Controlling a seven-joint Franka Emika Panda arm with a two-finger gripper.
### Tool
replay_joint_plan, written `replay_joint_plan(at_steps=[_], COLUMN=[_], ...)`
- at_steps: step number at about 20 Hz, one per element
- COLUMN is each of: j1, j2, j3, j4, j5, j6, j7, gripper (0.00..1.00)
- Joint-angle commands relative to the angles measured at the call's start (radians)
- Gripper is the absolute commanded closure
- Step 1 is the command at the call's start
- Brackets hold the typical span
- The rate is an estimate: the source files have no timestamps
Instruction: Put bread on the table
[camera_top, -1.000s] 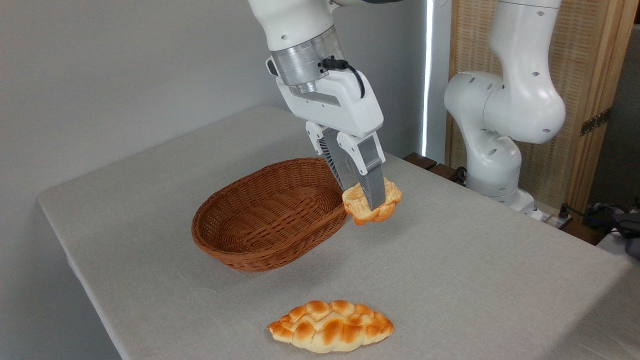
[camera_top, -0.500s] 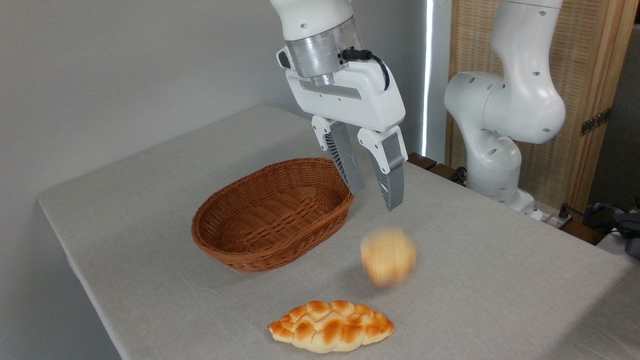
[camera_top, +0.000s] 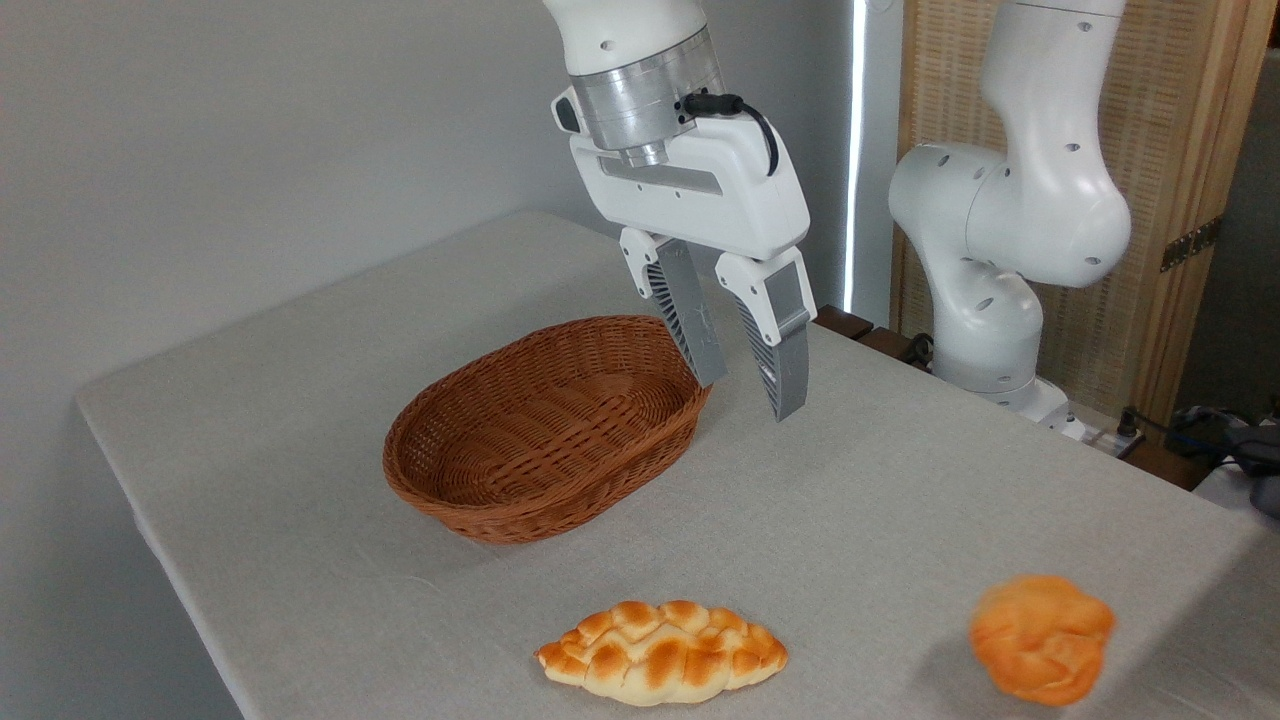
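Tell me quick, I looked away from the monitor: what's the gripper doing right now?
Gripper: open, holding nothing, above the table beside the basket. The bread lies loose near the table's front right.

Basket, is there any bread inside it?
No, the basket is empty; the bread and the braided loaf lie on the table.

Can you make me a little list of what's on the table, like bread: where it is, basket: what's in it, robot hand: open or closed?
bread: small round bun, slightly blurred, on the cloth near the front right, apart from everything
table: grey cloth top
long loaf: braided loaf, lying flat at the front middle
basket: brown wicker, nothing visible inside
end effector: open, holding nothing, above the table beside the basket's right end
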Motion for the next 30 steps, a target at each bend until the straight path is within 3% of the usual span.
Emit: replay_joint_plan(at_steps=[1,6,9,12,15,17,21,30], j1=[-0.011,-0.014,-0.013,-0.011,-0.011,-0.017,-0.017,-0.019], j2=[-0.006,-0.003,0.0,0.008,0.087,0.127,0.137,0.243], j3=[0.009,0.006,0.007,0.007,0.0,-0.008,-0.033,-0.056], j4=[0.007,0.007,0.021,0.032,0.114,0.153,0.165,0.344], j5=[0.004,-0.013,-0.179,-0.208,-0.261,-0.266,-0.292,-0.298], j6=[-0.003,-0.001,0.036,0.079,0.102,0.119,0.169,0.102], j7=[0.008,-0.001,-0.019,-0.048,-0.134,-0.197,-0.19,-0.202], gripper=[0.0,0.0,0.0,0.0,0.0,0.0,0.0,0.0])
